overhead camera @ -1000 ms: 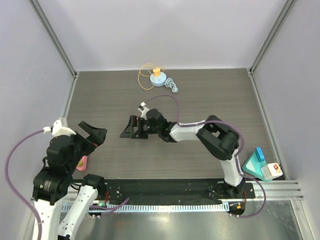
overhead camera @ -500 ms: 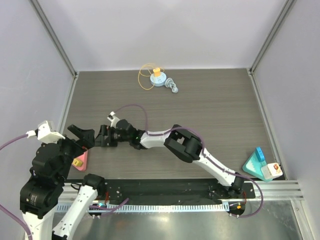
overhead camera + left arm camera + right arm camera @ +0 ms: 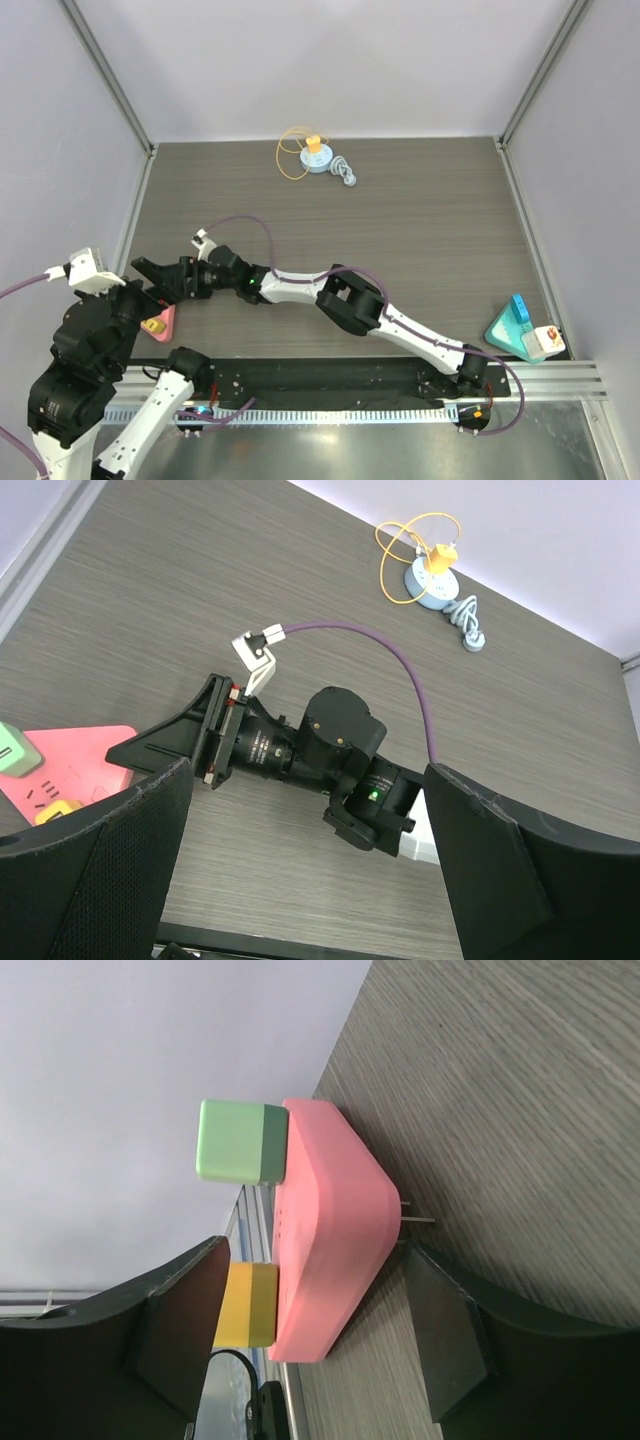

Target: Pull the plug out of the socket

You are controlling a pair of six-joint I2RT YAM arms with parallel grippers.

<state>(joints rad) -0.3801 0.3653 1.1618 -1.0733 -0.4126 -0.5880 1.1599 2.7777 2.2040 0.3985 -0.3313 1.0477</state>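
Pink socket (image 3: 330,1230) flat on tabletop (image 3: 520,1110), yellow plug (image 3: 248,1305) and green plug (image 3: 240,1142) seated in its top. Right fingers (image 3: 450,1340) apart, straddling socket's yellow-plug end; left fingers (image 3: 90,870) apart, hovering above socket. Grip plug body only, pull straight up.

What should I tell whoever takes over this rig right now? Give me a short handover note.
The left gripper is open and empty, held above the table.
The right gripper is open and empty, stretched across to the pink socket at the near left edge and aimed at it.
The green plug and the yellow plug both sit in the socket.
Done: the approach only.
Left: close on a plug and pull it out.
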